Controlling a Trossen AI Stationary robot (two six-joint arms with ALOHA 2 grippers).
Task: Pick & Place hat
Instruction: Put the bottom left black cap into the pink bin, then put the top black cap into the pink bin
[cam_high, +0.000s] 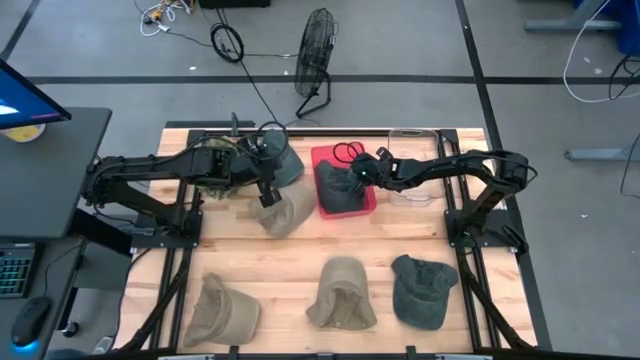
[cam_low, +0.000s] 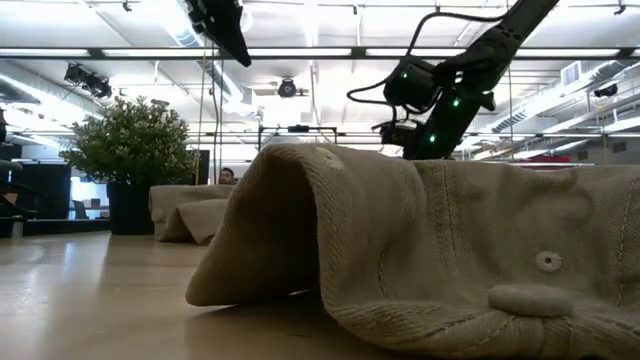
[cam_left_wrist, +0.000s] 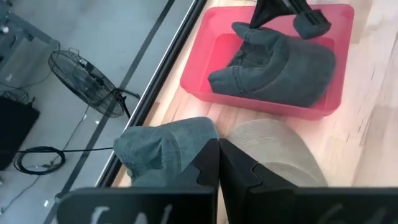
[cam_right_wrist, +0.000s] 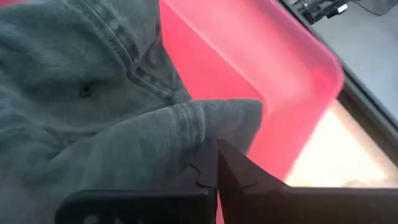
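Note:
A dark grey hat (cam_high: 340, 188) lies in the red bin (cam_high: 368, 205) at the table's far middle. My right gripper (cam_high: 362, 175) is at its far right side, shut on it; the hat (cam_right_wrist: 93, 93) fills about the left half of the right wrist view. My left gripper (cam_high: 267, 190) hovers shut and holding nothing, high above the table (cam_low: 225, 25). Below it lie a grey-green hat (cam_left_wrist: 165, 149) and a beige hat (cam_left_wrist: 273, 149), side by side on the wood left of the bin (cam_left_wrist: 261, 102). My right gripper pinches the dark grey hat's brim edge (cam_right_wrist: 214, 127) between its two shut fingers (cam_right_wrist: 233, 168). It comes slanting down from the table's right. The hat's crown (cam_left_wrist: 280, 62) rests on the bin's floor, and the brim (cam_left_wrist: 311, 22) stands up beside the fingers.
Three more hats lie along the near edge: beige (cam_high: 225, 310), beige (cam_high: 343, 295) and dark green (cam_high: 422, 290). The middle one (cam_low: 450, 250) blocks most of the low view. A clear container (cam_high: 412, 190) stands right of the bin. Bare wood spans the table's middle (cam_high: 400, 235).

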